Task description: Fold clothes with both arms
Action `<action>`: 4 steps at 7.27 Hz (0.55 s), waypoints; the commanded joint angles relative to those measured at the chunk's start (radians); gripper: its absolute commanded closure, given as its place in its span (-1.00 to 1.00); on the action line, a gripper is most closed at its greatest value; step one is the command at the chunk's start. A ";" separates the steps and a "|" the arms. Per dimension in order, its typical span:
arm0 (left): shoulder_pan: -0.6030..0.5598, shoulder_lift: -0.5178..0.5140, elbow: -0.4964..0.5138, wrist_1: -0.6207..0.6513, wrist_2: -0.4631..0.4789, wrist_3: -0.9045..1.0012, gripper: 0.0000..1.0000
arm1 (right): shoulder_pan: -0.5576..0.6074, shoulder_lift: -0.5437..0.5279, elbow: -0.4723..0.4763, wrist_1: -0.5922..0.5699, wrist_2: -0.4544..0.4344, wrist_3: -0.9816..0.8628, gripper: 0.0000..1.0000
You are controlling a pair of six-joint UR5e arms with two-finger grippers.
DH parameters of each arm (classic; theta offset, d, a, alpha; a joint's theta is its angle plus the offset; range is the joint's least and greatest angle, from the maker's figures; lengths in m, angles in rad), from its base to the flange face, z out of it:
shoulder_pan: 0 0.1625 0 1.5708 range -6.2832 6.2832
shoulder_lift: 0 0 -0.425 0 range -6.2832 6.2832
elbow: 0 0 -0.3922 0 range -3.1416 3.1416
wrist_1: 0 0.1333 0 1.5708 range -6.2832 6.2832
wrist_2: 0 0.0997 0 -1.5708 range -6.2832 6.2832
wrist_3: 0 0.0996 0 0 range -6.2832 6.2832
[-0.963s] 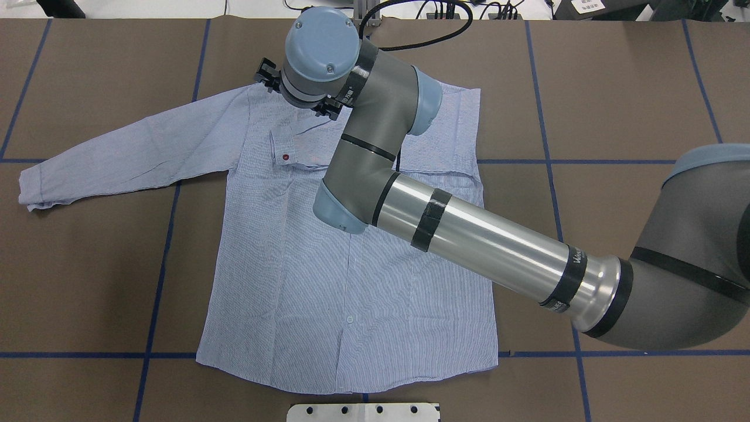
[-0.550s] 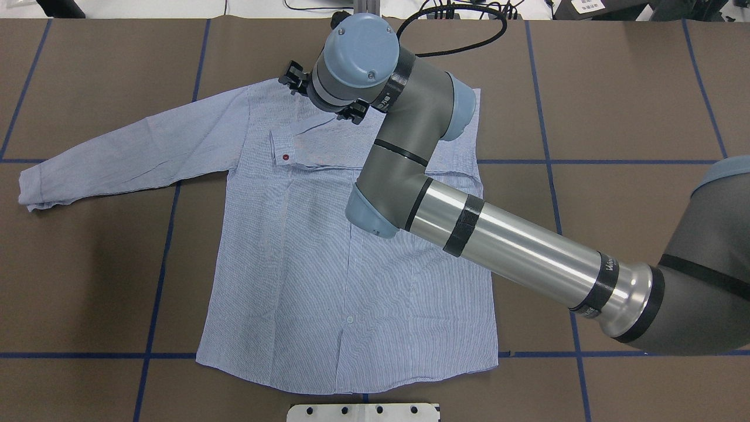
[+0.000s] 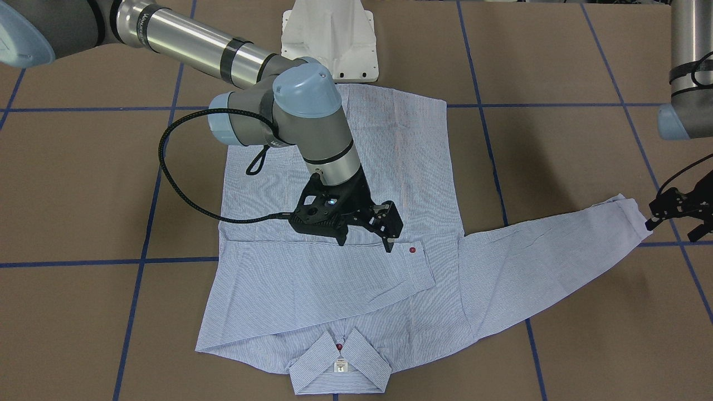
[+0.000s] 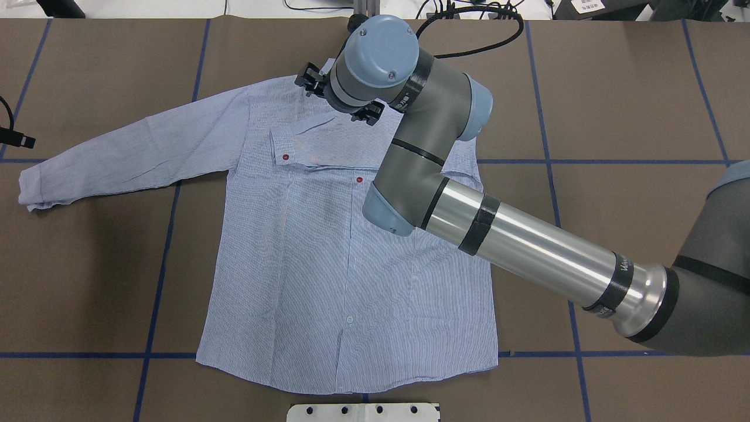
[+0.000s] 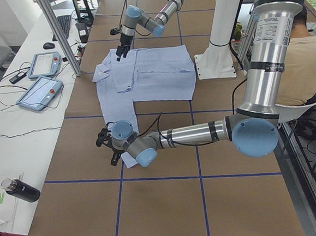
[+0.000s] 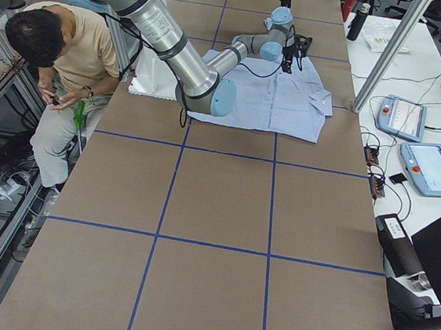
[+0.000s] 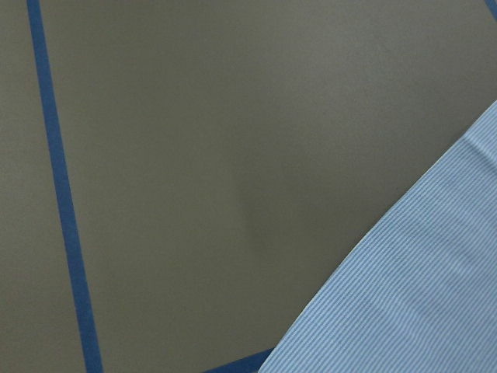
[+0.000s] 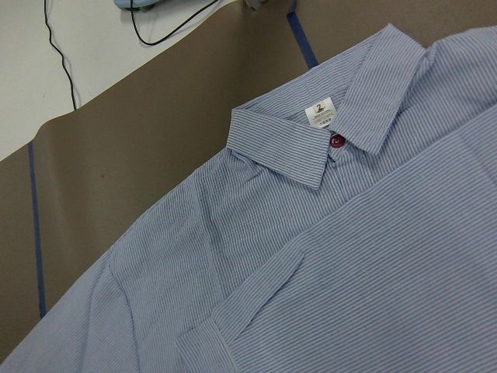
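Brown table (image 4: pixel 615 88) gridded with blue tape (image 4: pixel 615 161)

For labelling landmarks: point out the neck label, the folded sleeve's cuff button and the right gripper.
neck label (image 3: pixel 340 366), exterior front-facing view, the label's centre.
cuff button (image 3: pixel 412 251), exterior front-facing view, the button's face.
right gripper (image 3: pixel 365 244), exterior front-facing view, midway between its fingertips.

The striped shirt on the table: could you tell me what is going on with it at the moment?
A two-armed robot is folding a light blue-and-white striped button-up shirt spread on the brown table. One sleeve is already folded across the chest; the right gripper hovers open over it, holding nothing. The other sleeve lies stretched out, with the open left gripper beside its cuff.
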 commanded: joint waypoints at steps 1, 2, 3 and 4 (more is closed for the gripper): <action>0.013 -0.008 0.026 0.006 0.013 -0.008 -0.96 | 0.000 -0.009 0.014 0.000 0.003 -0.001 -0.99; 0.013 0.001 0.028 0.011 0.011 -0.012 -0.80 | -0.001 -0.012 0.014 0.000 0.003 -0.001 -0.99; 0.015 0.001 0.040 0.011 0.008 -0.017 -0.63 | -0.001 -0.015 0.014 0.002 0.004 -0.001 -0.99; 0.024 0.001 0.040 0.009 0.007 -0.040 -0.57 | -0.001 -0.021 0.014 0.002 0.003 -0.002 -0.99</action>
